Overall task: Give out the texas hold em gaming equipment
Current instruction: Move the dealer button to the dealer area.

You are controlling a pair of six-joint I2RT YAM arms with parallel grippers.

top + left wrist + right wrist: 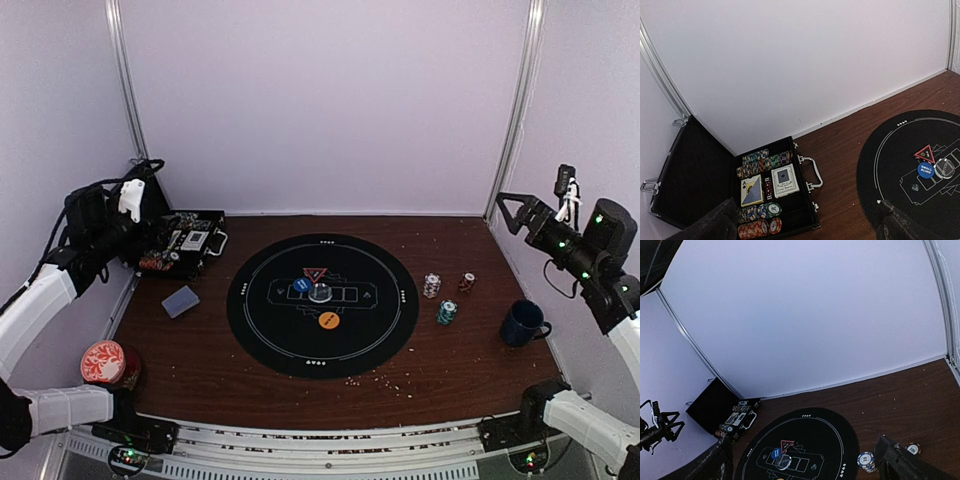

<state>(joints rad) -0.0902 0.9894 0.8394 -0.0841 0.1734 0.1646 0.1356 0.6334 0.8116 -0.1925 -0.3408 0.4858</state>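
A round black mat [270, 330] lies mid-table with a red triangle marker [315, 273], a blue button [302, 285], a clear round button [320, 293] and an orange button [329, 320] on it. Right of the mat stand white [431, 285], red [466, 283] and teal [447, 313] chip stacks. A grey-blue card deck [180, 301] lies left of the mat. My left gripper [805, 231] hangs open above an open black case [690, 180] of chips and cards. My right gripper [512, 212] is open, high over the table's right rear, holding nothing.
A dark blue mug [522, 323] stands at the right, near the teal stack. A red-topped can [104, 362] sits at the front left. The case [205, 217] occupies the back left corner. White walls enclose the back and both sides. Crumbs dot the wood.
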